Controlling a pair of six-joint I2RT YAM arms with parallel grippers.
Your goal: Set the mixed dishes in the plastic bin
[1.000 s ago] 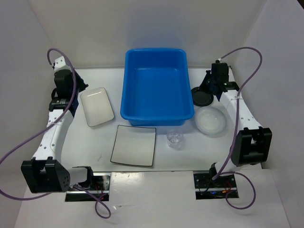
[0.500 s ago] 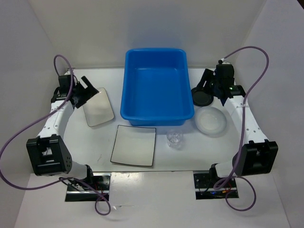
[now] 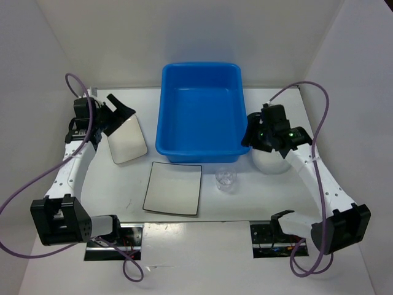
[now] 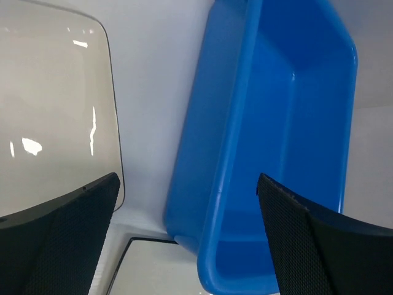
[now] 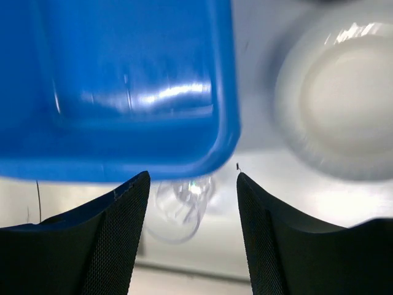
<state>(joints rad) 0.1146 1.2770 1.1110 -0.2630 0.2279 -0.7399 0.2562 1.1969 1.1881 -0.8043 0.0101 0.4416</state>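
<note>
While both arms hang above the white table (image 3: 107, 184), nothing is held.

Left side: left gripper (image 3: 118, 110) sits over the far left corner of the white rounded-rectangle plate (image 3: 127, 141). The left wrist view shows its jaws spread wide, with only table, tub and dishes in the gap (image 4: 187, 246). The plate lies flat, left of the large bright blue rectangular plastic tub (image 3: 161, 126) and apart from it.

Near centre: the flat square white plate with thin dark rim (image 3: 174, 187) lies in front of the tub's near left corner. The small clear cup (image 3: 226, 179) stands just to its right, below the tub's near wall. The tub's floor shows plain blue, no dish in it.

Right side: right gripper (image 3: 252, 134) hovers by the tub's near right corner. The translucent round dish (image 3: 270, 161) lies on the table, partly hidden under that arm. In the right wrist view, the jaws are wide apart and empty (image 5: 193, 246). The tub corner (image 5: 123, 92) is upper left, the dish (image 5: 344, 104) upper right and the cup (image 5: 181, 209) low between the fingers, blurred.
</note>
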